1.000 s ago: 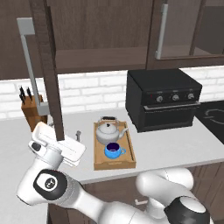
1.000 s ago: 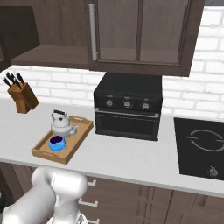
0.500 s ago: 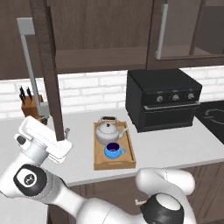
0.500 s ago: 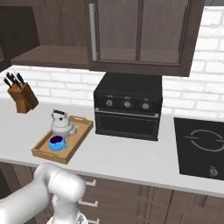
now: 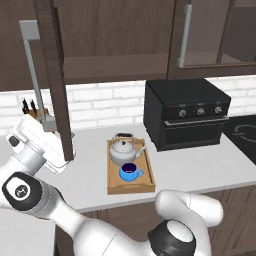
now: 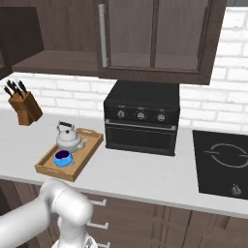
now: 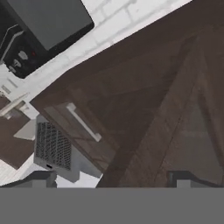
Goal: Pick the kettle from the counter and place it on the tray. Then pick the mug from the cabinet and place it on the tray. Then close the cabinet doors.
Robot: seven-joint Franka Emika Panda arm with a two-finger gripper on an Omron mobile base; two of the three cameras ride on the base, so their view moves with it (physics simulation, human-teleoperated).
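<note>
Counter (image 6: 145,177) runs full width w/ a black oven (image 6: 141,116) at its back edge and cabinet (image 5: 107,47) above, left door (image 5: 56,85) swung open edge-on, right door (image 6: 155,36) shut. Tray (image 6: 48,167) sits mid-counter left of the oven, nearer the front edge, w/ kettle (image 6: 67,138) in its rear half and mug (image 6: 63,158) just in front, near its front rim. Gripper (image 7: 113,177) has jaws spread wide, nothing held, facing dark cabinet wood.

One kettle (image 5: 122,150), one mug (image 5: 130,172), one tray (image 5: 114,185), one oven (image 5: 186,113) and one knife block (image 6: 24,107) are counted.
</note>
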